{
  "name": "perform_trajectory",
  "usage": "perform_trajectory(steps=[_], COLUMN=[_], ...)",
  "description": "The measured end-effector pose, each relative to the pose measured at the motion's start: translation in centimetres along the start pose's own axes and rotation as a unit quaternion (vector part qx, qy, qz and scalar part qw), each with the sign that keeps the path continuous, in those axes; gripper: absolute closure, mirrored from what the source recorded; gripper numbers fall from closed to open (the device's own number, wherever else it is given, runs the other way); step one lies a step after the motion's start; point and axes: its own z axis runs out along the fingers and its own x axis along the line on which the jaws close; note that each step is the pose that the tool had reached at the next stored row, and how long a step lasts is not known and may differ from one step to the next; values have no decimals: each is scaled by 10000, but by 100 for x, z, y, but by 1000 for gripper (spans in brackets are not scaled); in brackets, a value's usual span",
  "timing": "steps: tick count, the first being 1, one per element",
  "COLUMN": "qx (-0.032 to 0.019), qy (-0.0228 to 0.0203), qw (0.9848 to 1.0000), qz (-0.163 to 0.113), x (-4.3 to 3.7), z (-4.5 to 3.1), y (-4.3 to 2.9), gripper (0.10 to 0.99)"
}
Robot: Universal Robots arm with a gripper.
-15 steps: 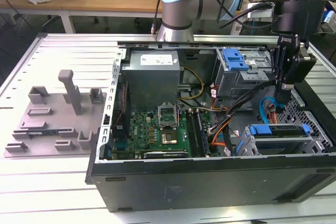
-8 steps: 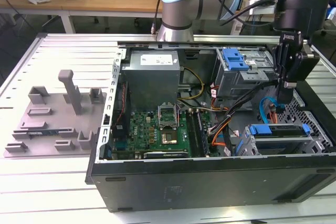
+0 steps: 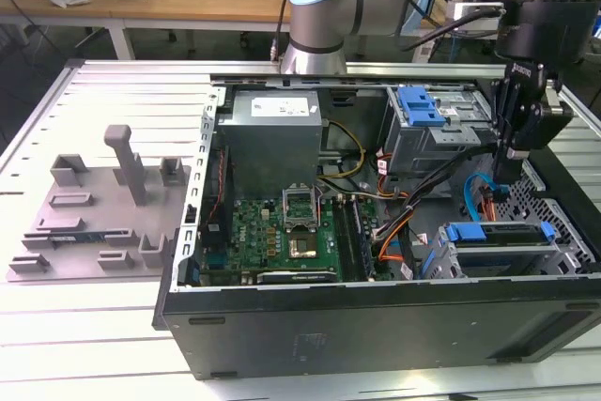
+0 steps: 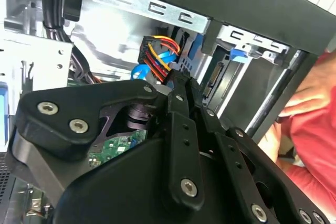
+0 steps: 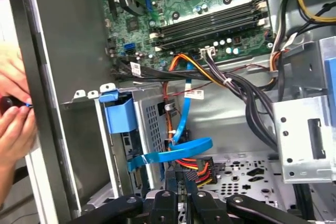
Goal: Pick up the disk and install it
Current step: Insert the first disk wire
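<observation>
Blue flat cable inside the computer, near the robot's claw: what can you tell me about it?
The flat blue cable is a thin, glossy ribbon that looks like plastic. It comes down from under the dark wire bundle near the green circuit board, then bends into a wide sideways loop next to the perforated drive cage. The loop lies against the red, yellow and orange wires, just ahead of the gripper. It is slack, not taut.
</observation>
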Motion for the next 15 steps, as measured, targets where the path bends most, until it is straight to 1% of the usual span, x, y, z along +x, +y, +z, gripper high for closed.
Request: perform_trajectory(steps=[6, 7, 9, 11, 14, 15], qx=[-14, -18, -23, -38, -51, -57], qy=[-73, -88, -121, -203, -275, -307], qw=[10000, 10000, 9999, 9998, 9996, 9995], qz=[3, 4, 3, 4, 5, 6], x=[100, 129, 159, 205, 271, 317], z=[6, 13, 21, 33, 55, 69], y=[-49, -57, -65, -73, -85, -93], gripper=[922, 922, 922, 922, 922, 922])
